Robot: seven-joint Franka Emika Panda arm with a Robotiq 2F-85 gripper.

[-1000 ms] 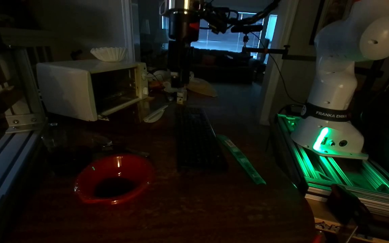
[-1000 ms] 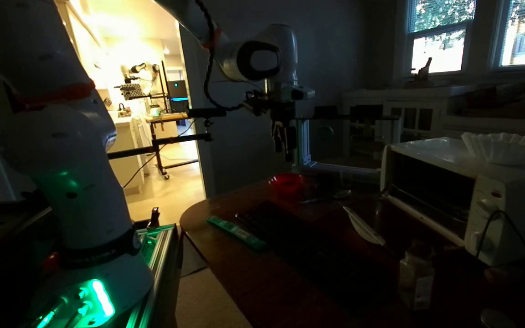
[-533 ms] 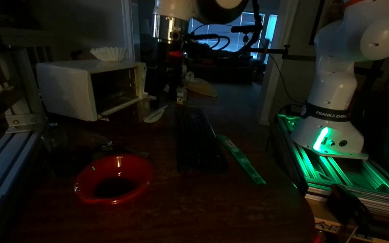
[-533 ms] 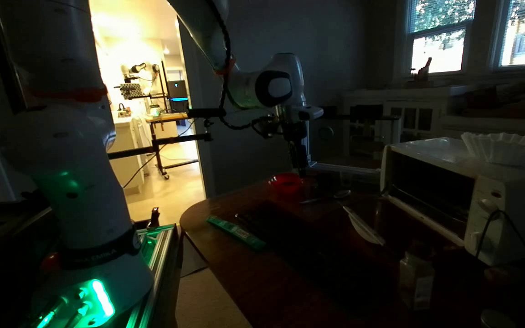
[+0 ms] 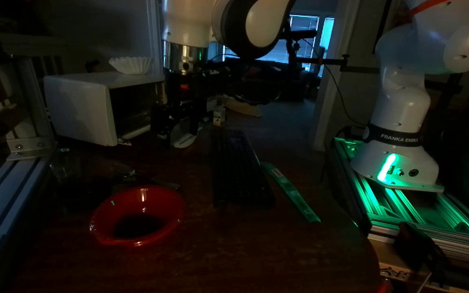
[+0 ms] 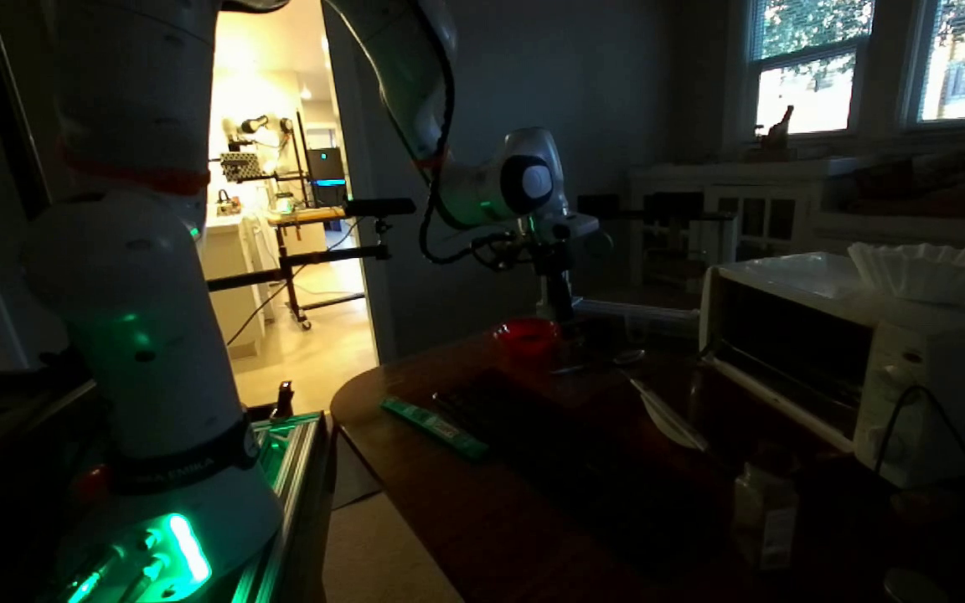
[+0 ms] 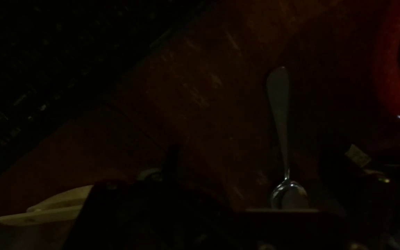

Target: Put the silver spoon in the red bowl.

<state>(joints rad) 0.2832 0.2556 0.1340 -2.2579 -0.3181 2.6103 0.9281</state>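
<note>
The silver spoon [image 7: 280, 100] lies on the dark table beside the red bowl; its handle points up in the wrist view and part of its round end is hidden by my gripper. It also shows dimly in both exterior views [image 5: 165, 184] [image 6: 629, 357]. The red bowl [image 5: 165, 228] is upright on the table, in both exterior views [image 6: 524, 352] and at the right edge of the wrist view [image 7: 389, 83]. My gripper [image 5: 179, 136] is open and empty above the table. In the wrist view its dark fingers [image 7: 252, 149] stand apart, with the spoon between them in the picture, nearer the right finger.
A black keyboard [image 5: 240, 171] and a green strip [image 5: 291, 193] lie beside the bowl. A white toaster oven [image 5: 79, 108] with a paper filter on top stands behind. A white flat utensil [image 6: 671, 419] and a small jar [image 6: 766, 511] are on the table. A clear container [image 5: 65, 167] stands near the bowl.
My gripper has come down toward the table, moving left in an exterior view and right in the opposite-facing exterior view. The spoon and bowl have not moved.
</note>
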